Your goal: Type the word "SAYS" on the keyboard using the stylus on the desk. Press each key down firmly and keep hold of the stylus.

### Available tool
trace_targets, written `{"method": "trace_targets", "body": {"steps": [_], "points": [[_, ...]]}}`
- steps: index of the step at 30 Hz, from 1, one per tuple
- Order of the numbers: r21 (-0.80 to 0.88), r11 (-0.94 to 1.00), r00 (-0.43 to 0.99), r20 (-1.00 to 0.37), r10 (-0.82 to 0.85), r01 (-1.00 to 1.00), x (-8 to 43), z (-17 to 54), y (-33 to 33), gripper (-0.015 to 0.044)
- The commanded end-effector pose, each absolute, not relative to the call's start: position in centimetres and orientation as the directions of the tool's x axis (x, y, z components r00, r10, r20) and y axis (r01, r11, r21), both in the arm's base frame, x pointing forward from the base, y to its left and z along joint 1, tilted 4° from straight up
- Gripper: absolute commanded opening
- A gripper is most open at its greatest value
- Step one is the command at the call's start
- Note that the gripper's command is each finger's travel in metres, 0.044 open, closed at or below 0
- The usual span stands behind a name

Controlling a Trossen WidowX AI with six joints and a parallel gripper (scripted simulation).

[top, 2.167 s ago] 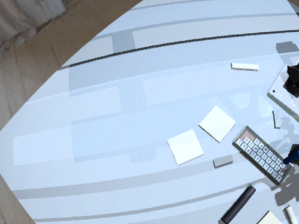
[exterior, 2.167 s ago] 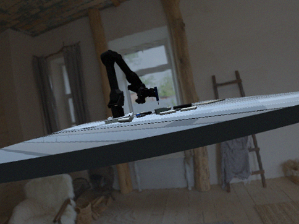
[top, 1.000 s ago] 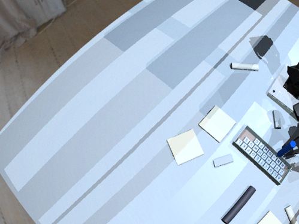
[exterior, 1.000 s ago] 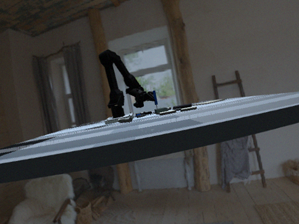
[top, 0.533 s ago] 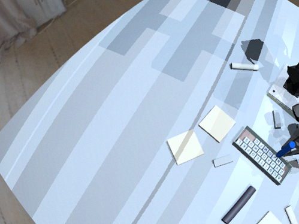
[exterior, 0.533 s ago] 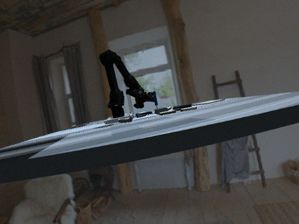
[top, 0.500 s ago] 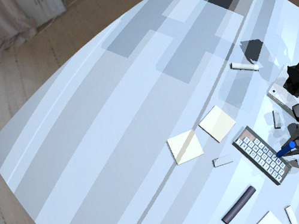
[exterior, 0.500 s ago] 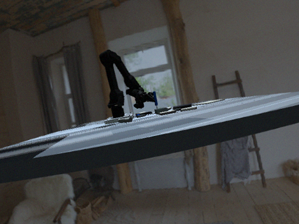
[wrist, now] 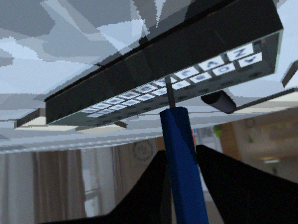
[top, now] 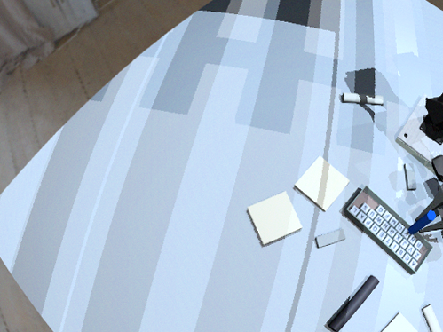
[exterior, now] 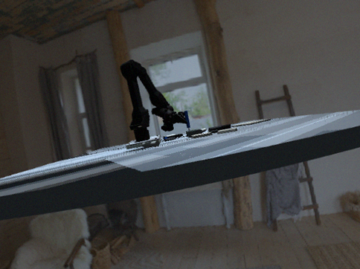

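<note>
The black two-fingered tool (top: 437, 215) (exterior: 185, 118) (wrist: 180, 154) at the right of the top frame grips the blue cylindrical stylus (top: 421, 222) (exterior: 187, 119) (wrist: 183, 165) between its fingers. The stylus stands nearly upright in the exterior frame, its thin dark tip pointing down at the grey-framed, white-keyed keyboard (top: 387, 234) (exterior: 195, 132) (wrist: 165, 75) on the pale blue counter (top: 201, 212) (exterior: 204, 155) (wrist: 25, 80).

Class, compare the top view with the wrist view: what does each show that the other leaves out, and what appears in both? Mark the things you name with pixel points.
Only the top view: the robot's pale base plate (top: 413, 136) and the white cylinder (top: 351, 98) near it.

Only the wrist view: the stylus's thin grey tip (wrist: 170, 95) and a patterned round mark (wrist: 143, 150) in the background.

Both: the keyboard (top: 365, 224) (wrist: 150, 62), the blue stylus (top: 419, 224) (wrist: 181, 150) and the dark cylinder (top: 354, 303) (wrist: 220, 102).
</note>
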State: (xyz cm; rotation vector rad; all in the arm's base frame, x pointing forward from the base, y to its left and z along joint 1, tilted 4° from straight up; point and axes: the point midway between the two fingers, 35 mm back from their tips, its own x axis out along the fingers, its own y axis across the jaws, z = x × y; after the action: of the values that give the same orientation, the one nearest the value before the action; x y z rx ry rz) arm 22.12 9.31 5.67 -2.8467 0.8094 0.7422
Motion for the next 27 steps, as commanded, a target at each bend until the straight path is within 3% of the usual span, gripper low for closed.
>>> {"method": "trace_targets", "body": {"steps": [1,18,27], "points": [[0.053,-0.856,0.741,-0.475,-0.475,-0.514,22.1,5.4,9.2,0.0081],[0.053,-0.856,0.741,-0.475,-0.475,-0.514,22.1,5.4,9.2,0.0081],[0.052,-0.856,0.741,-0.475,-0.475,-0.514,22.1,8.7,9.4,0.0081]]}}
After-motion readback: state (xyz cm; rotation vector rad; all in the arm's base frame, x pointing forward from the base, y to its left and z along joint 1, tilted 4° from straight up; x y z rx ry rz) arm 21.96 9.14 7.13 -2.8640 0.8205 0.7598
